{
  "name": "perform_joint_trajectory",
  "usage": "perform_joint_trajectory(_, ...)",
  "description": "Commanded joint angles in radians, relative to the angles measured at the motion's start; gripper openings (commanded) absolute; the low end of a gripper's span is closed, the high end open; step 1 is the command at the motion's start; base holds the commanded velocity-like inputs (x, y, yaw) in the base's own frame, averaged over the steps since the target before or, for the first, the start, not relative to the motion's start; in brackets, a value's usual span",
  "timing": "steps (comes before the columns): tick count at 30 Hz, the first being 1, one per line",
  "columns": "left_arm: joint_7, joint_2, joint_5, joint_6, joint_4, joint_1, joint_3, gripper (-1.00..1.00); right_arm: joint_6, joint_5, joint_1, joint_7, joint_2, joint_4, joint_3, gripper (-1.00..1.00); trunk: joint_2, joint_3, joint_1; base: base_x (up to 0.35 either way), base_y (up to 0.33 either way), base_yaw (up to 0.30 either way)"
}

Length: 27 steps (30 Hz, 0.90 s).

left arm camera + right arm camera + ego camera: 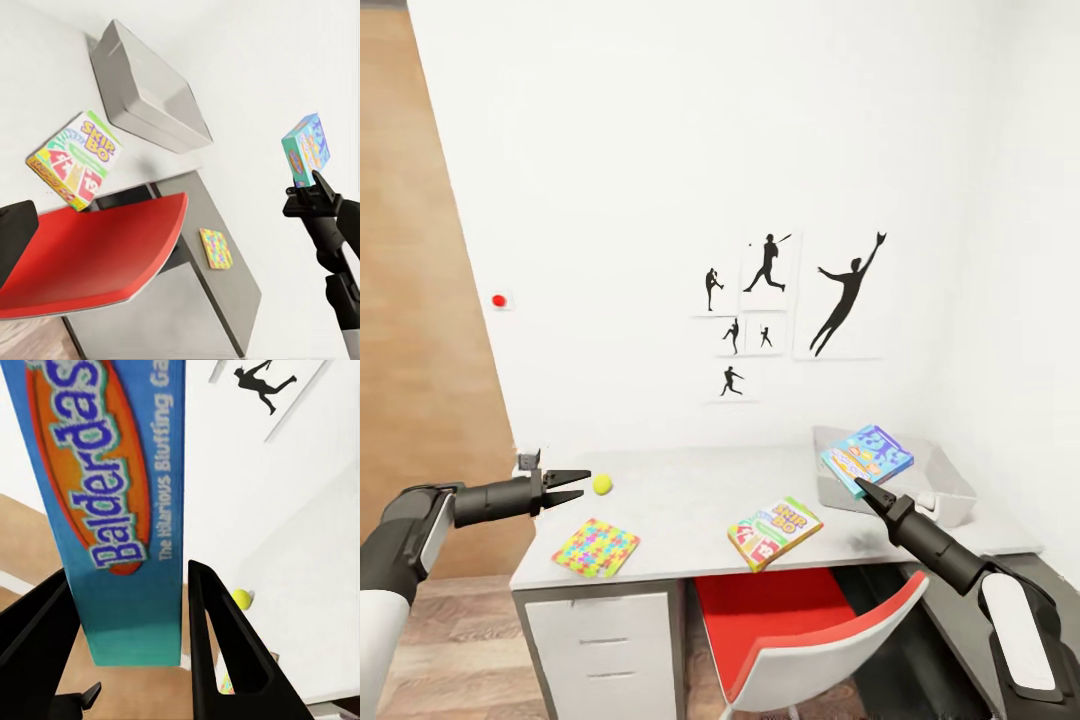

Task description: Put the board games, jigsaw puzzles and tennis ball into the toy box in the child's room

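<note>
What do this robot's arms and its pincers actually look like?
Both arms are dark grey-black tubes with white shell sections nearer the body. The left gripper and right gripper are each a black pair of slim, pointed, wedge-shaped fingers. No loose cables or markings are visible.

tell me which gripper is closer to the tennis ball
Left. The left gripper is open, its fingertips in the air short of the tennis ball on the table. The right gripper is across the table, shut on a board game by the toy box.
</note>
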Motion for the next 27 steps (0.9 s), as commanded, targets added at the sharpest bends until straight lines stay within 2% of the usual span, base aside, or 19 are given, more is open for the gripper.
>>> perform_joint_trajectory(1, -0.002, 0.0, 0.003, 0.01, 0.0, 0.0, 0.0, 1.0, 0.008, -0.006, -0.001, 0.003, 0.0, 0.003, -0.002, -1.0, -0.001, 0.0, 0.0, 0.0, 0.0, -0.277)
perform_joint_trajectory(7, -0.003, 0.001, 0.007, 0.007, 0.0, 0.003, 0.007, 1.0, 0.008, -0.006, -0.001, 0.003, 0.0, 0.006, -0.002, -1.0, -0.001, 0.0, 0.0, 0.011, 0.0, -0.277)
perform_joint_trajectory(12, -0.003, 0.001, 0.008, 0.005, 0.0, 0.003, 0.008, 1.0, 0.008, -0.006, -0.001, 0.004, 0.001, 0.007, -0.003, -1.0, -0.001, 0.0, 0.0, 0.183, 0.0, -0.269)
perform_joint_trajectory(17, -0.003, 0.001, 0.008, 0.004, 0.0, 0.003, 0.008, 1.0, 0.008, -0.006, -0.001, 0.003, 0.003, 0.007, -0.005, -1.0, -0.001, 0.0, 0.0, 0.2, 0.0, -0.077)
perform_joint_trajectory(22, -0.002, 0.001, 0.008, 0.004, 0.0, 0.003, 0.008, 1.0, 0.008, -0.006, -0.001, 0.004, 0.003, 0.009, -0.028, -1.0, -0.001, -0.002, 0.0, 0.083, 0.001, -0.031)
perform_joint_trajectory(27, -0.002, -0.001, 0.008, 0.0, 0.0, 0.003, 0.008, 1.0, 0.008, -0.006, -0.001, 0.003, 0.003, 0.01, -0.033, -1.0, -0.001, -0.007, 0.0, 0.261, 0.06, -0.118)
